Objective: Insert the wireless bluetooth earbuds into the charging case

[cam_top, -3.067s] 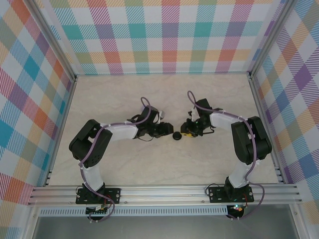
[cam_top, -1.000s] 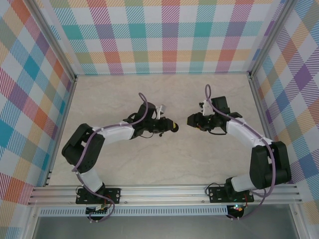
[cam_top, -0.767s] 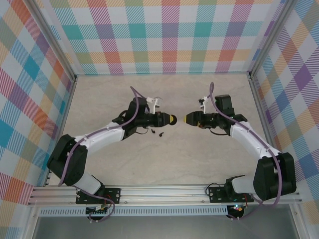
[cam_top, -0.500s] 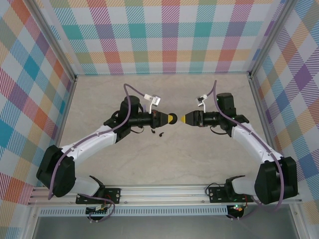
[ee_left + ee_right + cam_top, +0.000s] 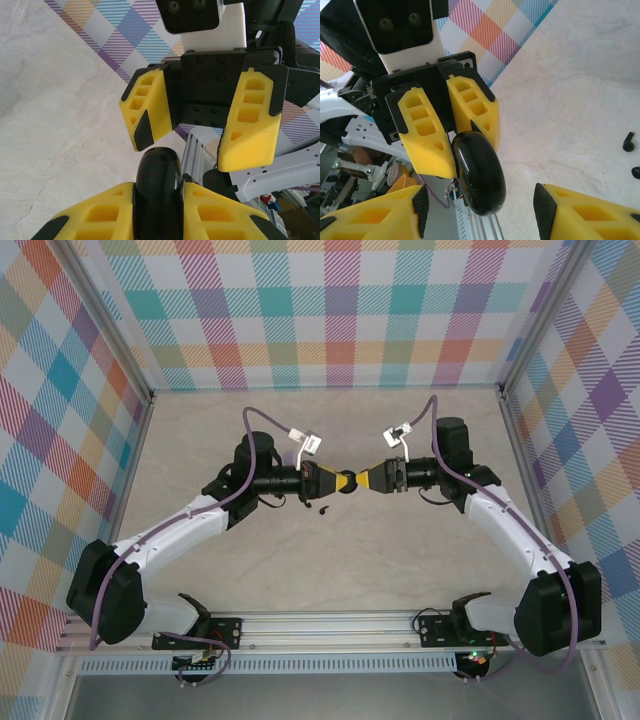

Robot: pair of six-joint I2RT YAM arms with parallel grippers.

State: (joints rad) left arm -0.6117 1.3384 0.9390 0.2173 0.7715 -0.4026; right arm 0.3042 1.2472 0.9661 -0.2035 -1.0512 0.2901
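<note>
Left gripper (image 5: pixel 341 481) clamps black charging case (image 5: pixel 159 190) on edge, rim pointing toward right gripper (image 5: pixel 373 480), whose jaws stand spread; two black earbuds (image 5: pixel 629 141) on table (image 5: pixel 420 550)

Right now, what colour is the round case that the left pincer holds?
The case is glossy black; the left wrist view shows it best.

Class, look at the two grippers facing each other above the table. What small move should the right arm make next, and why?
Probably ease the right gripper forward a little, then close it on the free part of the black case. The left gripper is shut on that case, holding it edge-on, and the right one's jaws stand open just short of it, lined up but not touching.
</note>
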